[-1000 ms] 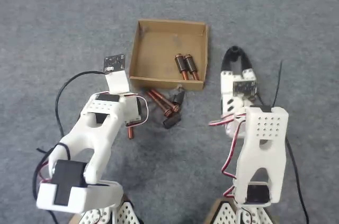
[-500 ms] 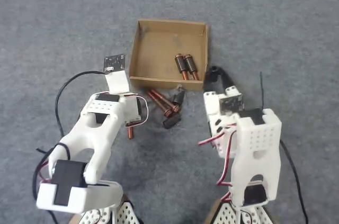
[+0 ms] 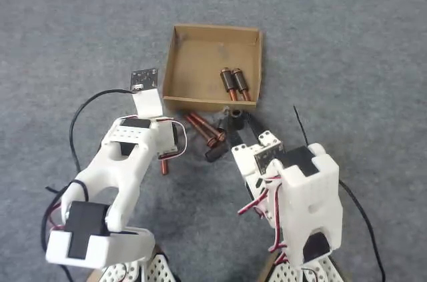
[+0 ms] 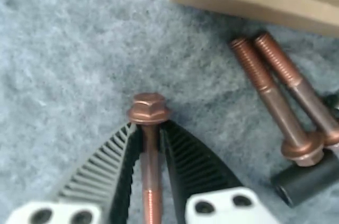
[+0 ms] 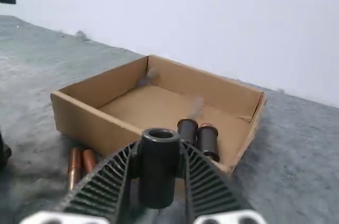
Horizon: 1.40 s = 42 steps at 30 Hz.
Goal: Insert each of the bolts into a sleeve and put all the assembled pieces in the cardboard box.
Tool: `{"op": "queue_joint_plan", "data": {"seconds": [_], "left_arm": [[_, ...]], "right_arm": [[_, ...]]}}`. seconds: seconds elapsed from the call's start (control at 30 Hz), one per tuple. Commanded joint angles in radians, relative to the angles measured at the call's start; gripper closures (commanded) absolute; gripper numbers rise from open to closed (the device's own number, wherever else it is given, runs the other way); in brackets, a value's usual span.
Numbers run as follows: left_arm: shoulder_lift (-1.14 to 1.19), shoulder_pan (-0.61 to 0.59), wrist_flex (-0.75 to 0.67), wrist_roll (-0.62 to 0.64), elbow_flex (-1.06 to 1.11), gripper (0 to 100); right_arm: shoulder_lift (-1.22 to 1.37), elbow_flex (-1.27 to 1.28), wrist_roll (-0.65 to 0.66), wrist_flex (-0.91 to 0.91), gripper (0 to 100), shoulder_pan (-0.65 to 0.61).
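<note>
Holding: left end effector [image 4: 150, 126] one bolt [image 4: 149, 109], right end effector [image 5: 159, 151] one sleeve [image 5: 158, 173]; two bolts [image 4: 268, 100] loose.

Tight lane between your arms, open carpet out wide.
From your right gripper [image 3: 233, 119], clamped on a sleeve [image 5: 159, 166], the cardboard box [image 3: 193, 103] wall blocks 12 o'clock; two loose bolts [image 3: 205, 129] and a spare sleeve [image 3: 215, 153] crowd 7 to 9 o'clock, the left gripper [image 4: 149, 128] gripping a bolt [image 4: 149, 110] beyond. Bare carpet [image 3: 360, 82] runs 1 to 4 o'clock.
</note>
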Motion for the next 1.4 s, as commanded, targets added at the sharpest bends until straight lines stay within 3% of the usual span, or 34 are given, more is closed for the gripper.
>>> {"op": "queue_joint_plan", "data": {"seconds": [0.0, 0.23, 0.73, 1.2, 1.37], "left_arm": [[-0.063, -0.008, -0.02, -0.011, -0.004, 99], [-0.063, -0.008, -0.02, -0.011, -0.005, 99], [-0.075, 0.023, -0.015, -0.006, -0.073, 99], [-0.376, 0.034, -0.025, -0.005, -0.082, 99], [-0.503, 0.077, -0.101, -0.003, -0.051, 99]], "right_arm": [[-0.071, 0.054, -0.015, -0.033, 99.3, -0.048], [-0.077, 0.147, -0.015, -0.033, 99.3, -0.171], [-0.071, 0.124, -0.015, -0.033, 99.3, -0.17], [-0.07, 0.124, -0.015, -0.033, 99.3, -0.166], [-0.068, 0.124, -0.015, -0.033, 99.3, -0.166]]}}
